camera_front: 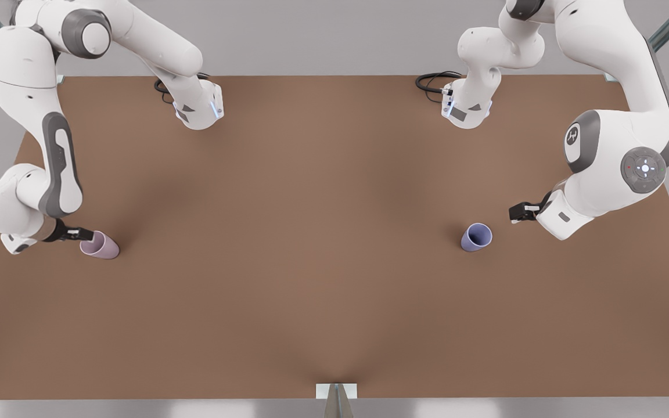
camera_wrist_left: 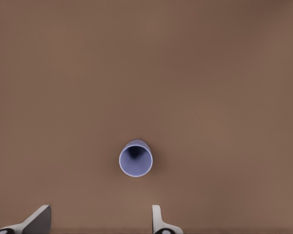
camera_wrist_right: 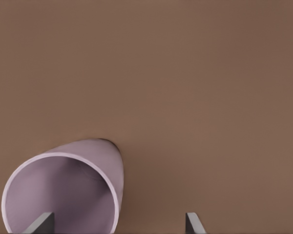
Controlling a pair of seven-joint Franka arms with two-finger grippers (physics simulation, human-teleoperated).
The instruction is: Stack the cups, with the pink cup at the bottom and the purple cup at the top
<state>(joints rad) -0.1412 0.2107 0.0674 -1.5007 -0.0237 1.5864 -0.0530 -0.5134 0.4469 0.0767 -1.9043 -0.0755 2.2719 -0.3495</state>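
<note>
**Both hands over their cups, stack not begun**

The right hand (camera_front: 86,234) sits low at the pink cup (camera_front: 100,246), on the front view's left. Its fingers (camera_wrist_right: 39,224) are spread wide, and in the right wrist view one fingertip lies over the cup's open mouth while the other is off to the side over bare desk (camera_wrist_right: 210,97). Nothing is gripped. The pink cup (camera_wrist_right: 68,187) stands on the desk, mouth up, right under this hand.

Over on the front view's right, the left hand (camera_front: 515,213) hangs near the purple cup (camera_front: 477,237), not touching it. Its fingers (camera_wrist_left: 36,222) are wide apart too, holding nothing. In the left wrist view the purple cup (camera_wrist_left: 136,159) stands upright on the desk (camera_front: 334,203) just ahead of the fingertips, closer to one finger's line than the other.

The two cups are well apart, each beside its own hand.
</note>
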